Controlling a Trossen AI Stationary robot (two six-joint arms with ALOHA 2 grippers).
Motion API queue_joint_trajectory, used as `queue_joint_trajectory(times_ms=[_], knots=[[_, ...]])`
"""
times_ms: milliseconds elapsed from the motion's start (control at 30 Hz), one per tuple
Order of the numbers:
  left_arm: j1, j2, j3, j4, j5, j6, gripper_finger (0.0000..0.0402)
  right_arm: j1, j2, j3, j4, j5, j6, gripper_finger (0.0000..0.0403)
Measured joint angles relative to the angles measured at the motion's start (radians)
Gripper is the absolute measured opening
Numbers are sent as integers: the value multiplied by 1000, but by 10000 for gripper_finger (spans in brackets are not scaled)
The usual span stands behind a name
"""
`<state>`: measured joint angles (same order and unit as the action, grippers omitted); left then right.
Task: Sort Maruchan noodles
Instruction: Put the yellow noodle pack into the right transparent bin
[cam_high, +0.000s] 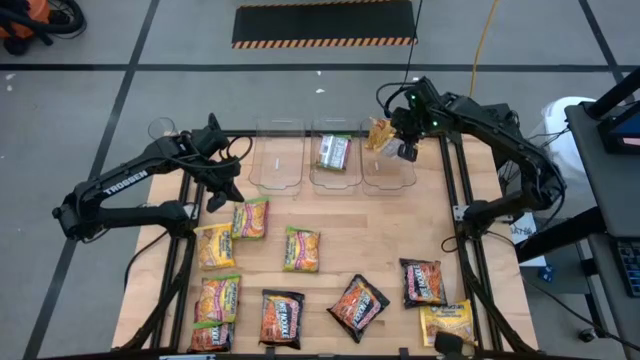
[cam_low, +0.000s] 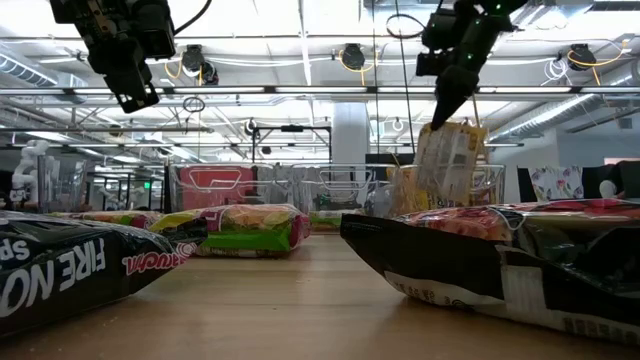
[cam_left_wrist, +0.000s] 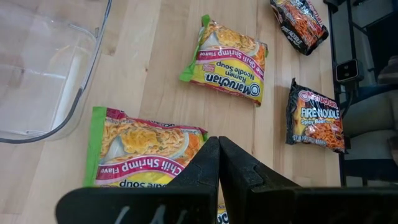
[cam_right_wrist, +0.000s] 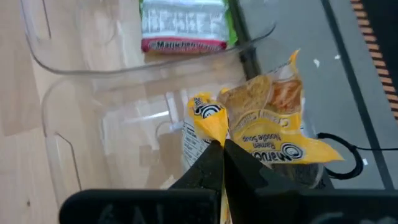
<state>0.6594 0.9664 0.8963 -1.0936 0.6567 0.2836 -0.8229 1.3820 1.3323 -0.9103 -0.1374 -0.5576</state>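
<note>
Up above the rightmost clear bin (cam_high: 388, 168), the right gripper (cam_high: 393, 132) pinches a yellow noodle packet (cam_high: 379, 133) by one corner, so it dangles just below the fingers. I'd lower it until the packet sits inside the walls, then let go, lest it catch the rim. Beside that bin, the middle bin (cam_high: 335, 170) holds a green-edged packet (cam_high: 334, 152). The left gripper (cam_high: 222, 188) hangs closed and empty over the other packets (cam_high: 300, 249).

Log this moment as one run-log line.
right gripper: shut on yellow packet, above right bin | left gripper: shut, empty, over green-edged packet | middle bin: one packet inside
</note>
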Motion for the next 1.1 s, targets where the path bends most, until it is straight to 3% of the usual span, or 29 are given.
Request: queue_joint_trajectory(times_ms=[200, 733, 1100], knots=[[0, 0, 0, 0, 0, 0, 8, -8, 55, 0, -53, -50, -58, 0], [0, 0, 0, 0, 0, -5, 8, -9, 131, 6, -117, -43, -199, 0], [0, 0, 0, 72, 0, -47, 8, -28, 135, 172, -112, -19, -243, 0]])
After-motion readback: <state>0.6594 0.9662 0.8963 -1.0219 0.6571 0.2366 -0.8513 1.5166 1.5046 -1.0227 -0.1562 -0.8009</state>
